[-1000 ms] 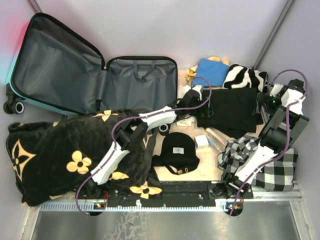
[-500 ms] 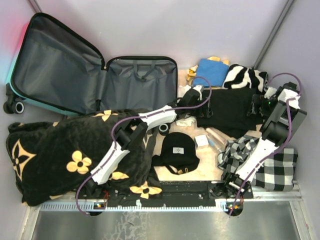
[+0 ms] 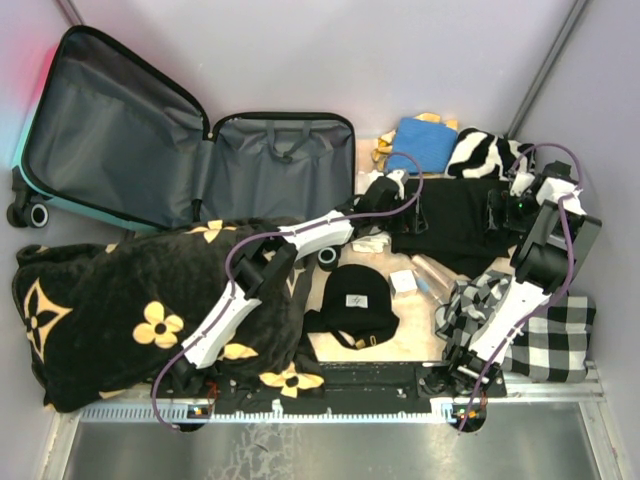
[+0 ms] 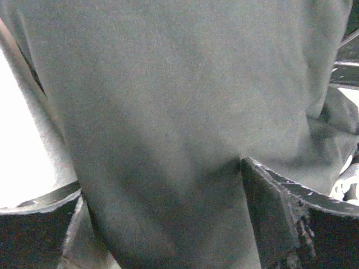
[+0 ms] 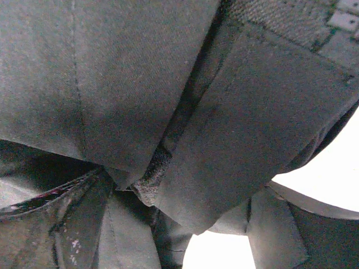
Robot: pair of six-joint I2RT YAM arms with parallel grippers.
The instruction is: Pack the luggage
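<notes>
Currently reaching with both arms to a black garment spread at the far right of the table. Left tool at its left edge, fingers wide apart, dark cloth filling the gap between them. Right tool at its right edge, likewise spread open over folded cloth. Luggage lying open at far left, grey lining up, well apart from both tools. In front of it, a flowered black blanket; beside that, a black cap.
</notes>
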